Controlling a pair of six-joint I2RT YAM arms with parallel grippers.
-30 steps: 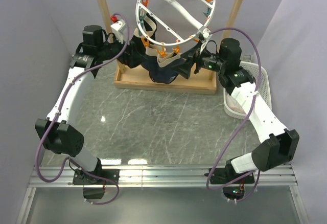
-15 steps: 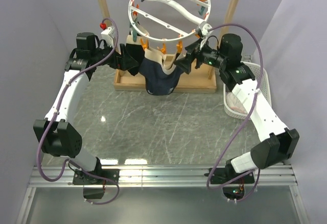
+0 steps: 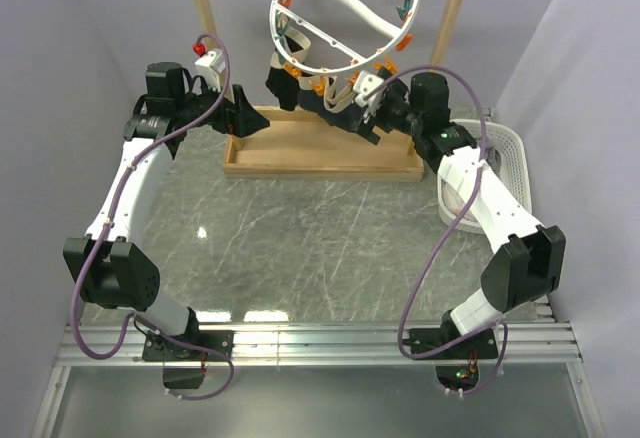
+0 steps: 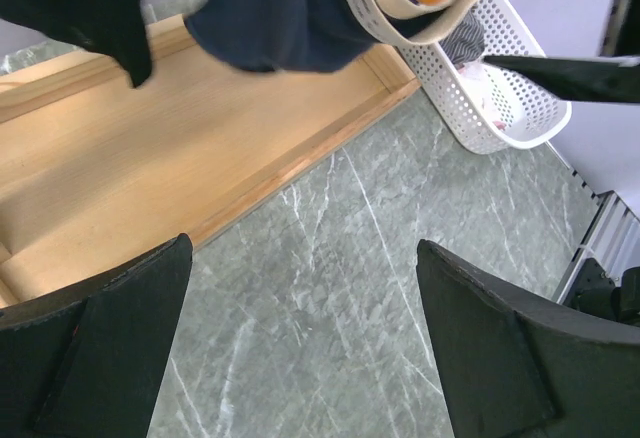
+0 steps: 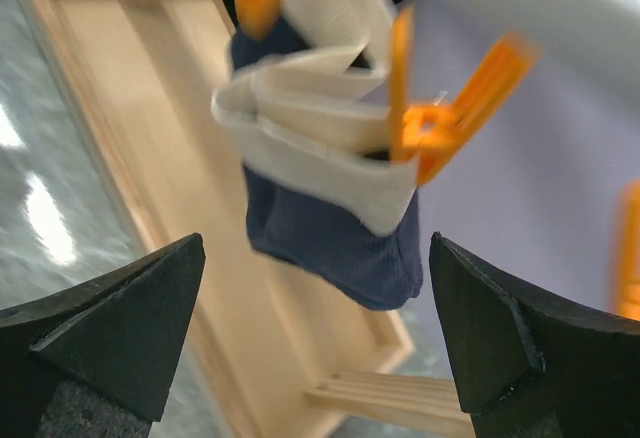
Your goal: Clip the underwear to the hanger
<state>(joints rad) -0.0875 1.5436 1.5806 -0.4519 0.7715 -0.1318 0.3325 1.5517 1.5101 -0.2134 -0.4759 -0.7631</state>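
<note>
The underwear (image 5: 325, 233) hangs clipped beneath the hanger (image 3: 350, 11). Your left gripper (image 4: 302, 258) and right gripper (image 5: 315, 250) stand open near the hanger, empty.

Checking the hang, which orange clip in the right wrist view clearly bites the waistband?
The central orange clip, pinching the underwear's cream fold; the right-edge clip holds nothing.

Open marble table (image 3: 300, 243) runs from the near edge to the wooden rack's base tray (image 3: 320, 150) along the far edge. Over that tray, the underwear (image 5: 330, 243) dangles from the hanger (image 3: 345, 18), between the rack's uprights. A white basket (image 3: 508, 153) crowds the right edge.
</note>
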